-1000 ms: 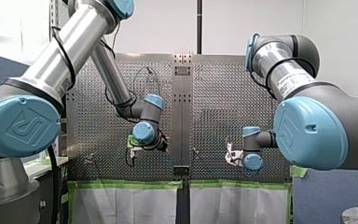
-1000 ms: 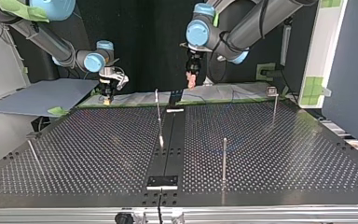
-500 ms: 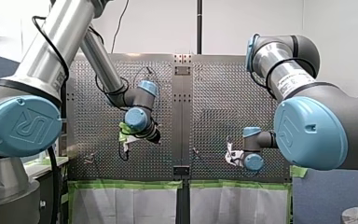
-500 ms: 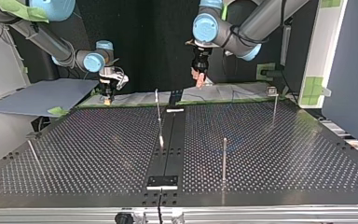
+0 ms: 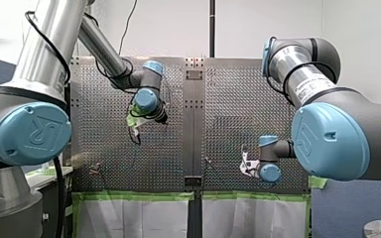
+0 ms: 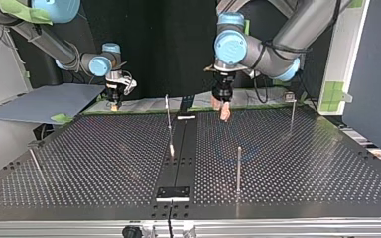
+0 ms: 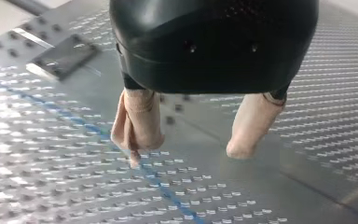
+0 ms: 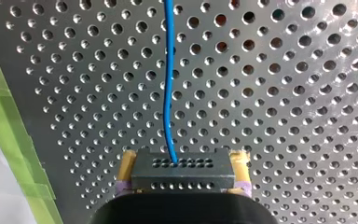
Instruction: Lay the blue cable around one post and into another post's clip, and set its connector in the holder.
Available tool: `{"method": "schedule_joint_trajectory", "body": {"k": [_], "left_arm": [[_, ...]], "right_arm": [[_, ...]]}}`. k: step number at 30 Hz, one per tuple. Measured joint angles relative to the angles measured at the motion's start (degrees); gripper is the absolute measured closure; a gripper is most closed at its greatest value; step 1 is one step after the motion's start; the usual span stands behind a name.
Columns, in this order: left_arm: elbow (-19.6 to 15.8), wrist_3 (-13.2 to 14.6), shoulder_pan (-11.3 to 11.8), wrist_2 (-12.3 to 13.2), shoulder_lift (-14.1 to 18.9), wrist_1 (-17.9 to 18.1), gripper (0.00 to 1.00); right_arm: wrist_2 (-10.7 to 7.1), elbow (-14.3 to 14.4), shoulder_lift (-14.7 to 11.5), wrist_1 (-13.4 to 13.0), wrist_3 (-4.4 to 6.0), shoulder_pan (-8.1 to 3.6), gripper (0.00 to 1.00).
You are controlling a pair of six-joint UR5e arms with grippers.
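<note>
In the right wrist view my right gripper (image 8: 182,164) is shut on the black connector (image 8: 182,169), its yellow pads (image 8: 127,164) on either side. The blue cable (image 8: 168,93) runs out of the connector, ahead over the perforated plate. In the left wrist view my left gripper (image 7: 191,145) is open, and its beige fingers (image 7: 139,122) hang just above the plate. The blue cable (image 7: 168,195) lies on the plate and passes under one fingertip. In the top view my left gripper (image 6: 222,108) is over the plate's far middle. My right gripper (image 6: 113,101) is at the far left edge.
Thin metal posts stand on the plate in the top view: one in the middle (image 6: 168,119), one nearer the camera (image 6: 238,166), one far right (image 6: 291,111), one leaning at the left (image 6: 33,161). A black block (image 6: 173,193) sits on the centre strip's near end. Green tape (image 8: 9,140) lines the plate's edge.
My left arm has swung from behind the plate's far edge out over the plate and come down, in the top view rightward and toward the camera. My right arm has not moved.
</note>
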Motion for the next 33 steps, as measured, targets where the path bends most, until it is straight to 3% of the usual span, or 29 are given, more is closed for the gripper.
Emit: {"method": "schedule_joint_trajectory", "body": {"k": [6, 11, 20, 33], "left_arm": [[1.6, -2.6, 3.5, 1.2, 3.5, -1.7, 0.0], [1.7, -3.9, 5.3, 0.2, 6.5, -2.3, 0.0], [1.2, -4.1, 5.7, -0.9, 11.9, -5.3, 0.0], [0.9, -5.7, 5.9, -0.5, 18.8, -4.9, 0.0]], "right_arm": [[-0.25, -0.1, 0.1, 0.0, 0.0, 0.4, 1.0], [-0.28, -0.2, 0.1, 0.1, 0.0, 0.54, 1.0], [-0.32, -0.5, 0.2, 0.1, 0.0, 0.59, 1.0], [-0.42, -0.7, 0.2, 0.1, 0.01, 0.39, 1.0]]}}
